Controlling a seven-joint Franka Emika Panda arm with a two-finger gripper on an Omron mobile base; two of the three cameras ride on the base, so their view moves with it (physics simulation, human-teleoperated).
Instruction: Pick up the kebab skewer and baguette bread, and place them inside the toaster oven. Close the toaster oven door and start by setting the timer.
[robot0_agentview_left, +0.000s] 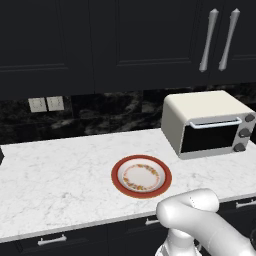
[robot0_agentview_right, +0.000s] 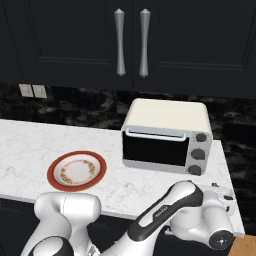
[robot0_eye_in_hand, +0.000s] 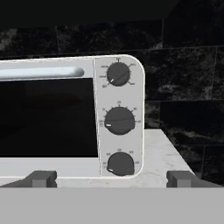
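Toaster oven (robot0_agentview_left: 207, 123) sits on the white marble counter (robot0_agentview_left: 55, 175), to the right of the red-rimmed plate (robot0_agentview_left: 141, 176), with its door (robot0_agentview_right: 154, 147) shut. The plate holds no food. The gripper (robot0_eye_in_hand: 112, 178), jaws spread wide and holding nothing, hangs level with the three dark knobs (robot0_eye_in_hand: 119, 120) right of the door.

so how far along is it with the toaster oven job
Looks done: the plate sits bare on the counter, with no skewer or bread on it, and the toaster oven door is shut. Whether the food is inside can't be seen through the dark glass. In hand: the open gripper, holding nothing, faces the knob panel in the hand view. Left: turning the timer; which of the three knobs that is can't be told.
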